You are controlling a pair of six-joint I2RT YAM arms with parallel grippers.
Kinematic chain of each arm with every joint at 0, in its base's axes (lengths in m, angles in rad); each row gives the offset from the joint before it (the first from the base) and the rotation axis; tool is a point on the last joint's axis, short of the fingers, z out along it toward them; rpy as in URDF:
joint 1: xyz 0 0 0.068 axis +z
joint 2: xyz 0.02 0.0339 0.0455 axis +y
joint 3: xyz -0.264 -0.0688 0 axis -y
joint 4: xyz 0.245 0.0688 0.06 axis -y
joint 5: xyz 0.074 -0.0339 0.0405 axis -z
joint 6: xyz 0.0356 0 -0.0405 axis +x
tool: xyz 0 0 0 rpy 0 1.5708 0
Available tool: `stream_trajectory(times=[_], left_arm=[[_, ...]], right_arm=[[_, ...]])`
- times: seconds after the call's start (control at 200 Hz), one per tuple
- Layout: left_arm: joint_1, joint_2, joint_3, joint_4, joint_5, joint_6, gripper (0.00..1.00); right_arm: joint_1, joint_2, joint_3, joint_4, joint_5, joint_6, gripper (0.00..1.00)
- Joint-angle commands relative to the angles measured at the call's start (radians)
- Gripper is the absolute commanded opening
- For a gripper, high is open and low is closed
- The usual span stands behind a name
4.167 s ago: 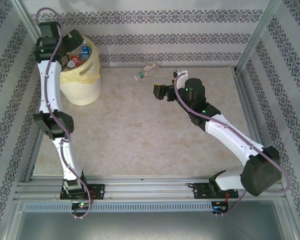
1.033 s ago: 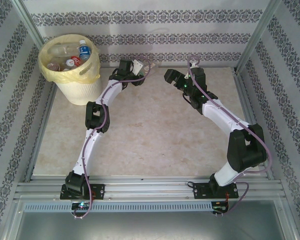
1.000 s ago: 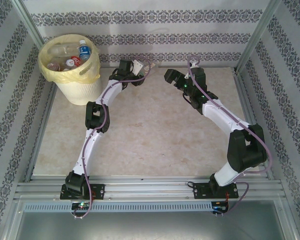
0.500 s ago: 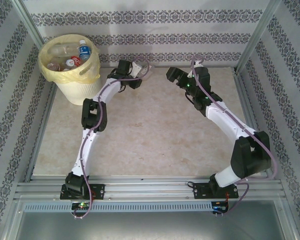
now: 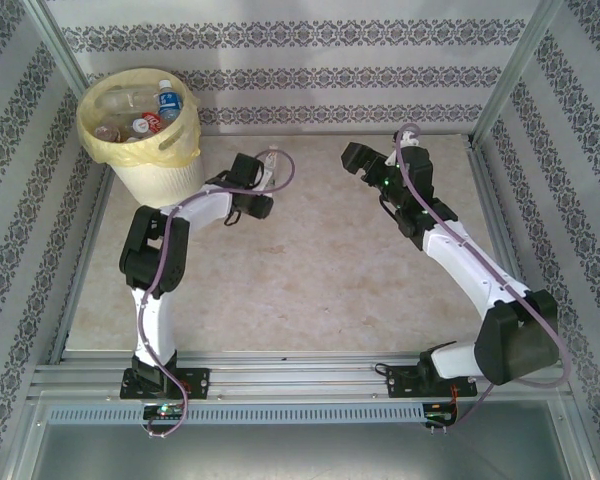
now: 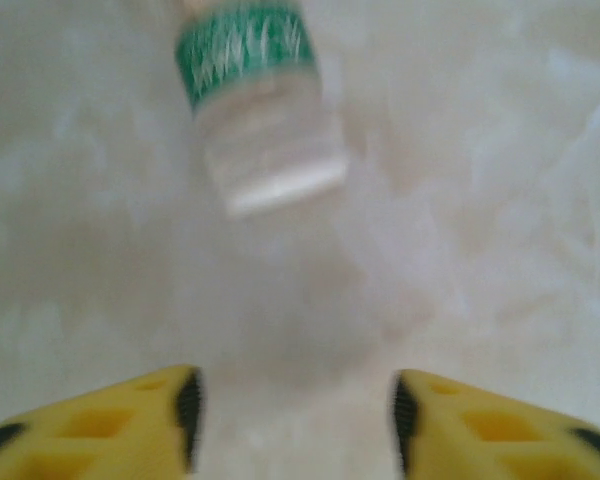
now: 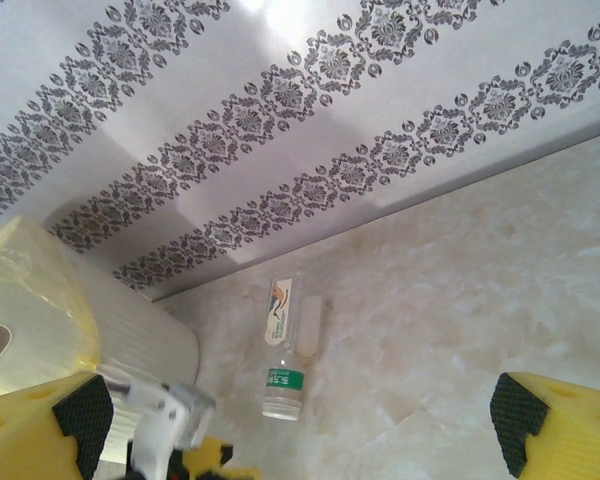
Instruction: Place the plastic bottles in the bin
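Top external and wrist views: one bottle on the table beside the bin

The bin (image 5: 165, 182) is lined with a pale yellow bag (image 5: 175, 145). Several bottles (image 5: 166, 100) are seen inside the bin (one has a blue label, one a red label).

One more clear bottle (image 7: 286, 362) is seen lying flat on the table (image 5: 310, 290). It is found just beside the bin, on the side where the two arms reach, and it is not touching the bin. A green band is wrapped round it near one end.

The left gripper (image 6: 295, 405) is pointed at this bottle from close by. Its yellow fingers (image 6: 130, 430) are held a bit apart, and bare table is seen between them. The bottle is ahead of the fingertips, not between them, so nothing is gripped. The left wrist picture is blurred, so the cap cannot be made out there.

The right gripper (image 7: 295, 420) is found farther from the bin than the bottle is. Its jaws are spread very wide, and nothing is held in them. From the right wrist view, the bottle, the bin's ribbed white side and part of the left gripper can be seen, with the left gripper near the bin.
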Motion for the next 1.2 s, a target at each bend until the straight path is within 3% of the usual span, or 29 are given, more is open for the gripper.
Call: stream_trajectory(times=[0.0, 0.125, 0.285, 0.46, 0.58, 0.734, 1.089, 1.194], left_arm=[[-0.014, -0.062, -0.013, -0.018, -0.076, -0.111, 0.74], [-0.013, -0.04, 0.095, -0.069, -0.085, -0.221, 1.0], [-0.012, 0.14, 0.367, -0.18, -0.105, -0.333, 1.0], [-0.01, 0.429, 0.854, -0.446, -0.184, -0.416, 1.0], [-0.009, 0.554, 1.071, -0.531, -0.229, -0.494, 1.0], [0.011, 0.591, 1.08, -0.469, -0.234, -0.605, 1.0], [0.043, 0.728, 1.165, -0.385, -0.206, -0.651, 1.0], [0.063, 0.772, 1.212, -0.378, -0.168, -0.666, 0.92]], right_arm=[[0.001, -0.038, -0.013, 0.015, 0.024, -0.028, 0.98], [0.0, -0.04, -0.016, 0.012, 0.03, -0.031, 0.98], [0.0, -0.037, -0.02, 0.015, 0.044, -0.037, 0.98], [-0.001, -0.037, -0.014, 0.008, 0.046, -0.049, 0.98], [0.0, -0.037, -0.017, 0.005, 0.054, -0.052, 0.98], [-0.002, -0.034, -0.014, 0.004, 0.054, -0.052, 0.98], [-0.002, -0.045, -0.013, -0.021, 0.064, -0.073, 0.98], [-0.003, -0.047, -0.014, -0.027, 0.074, -0.076, 0.98]])
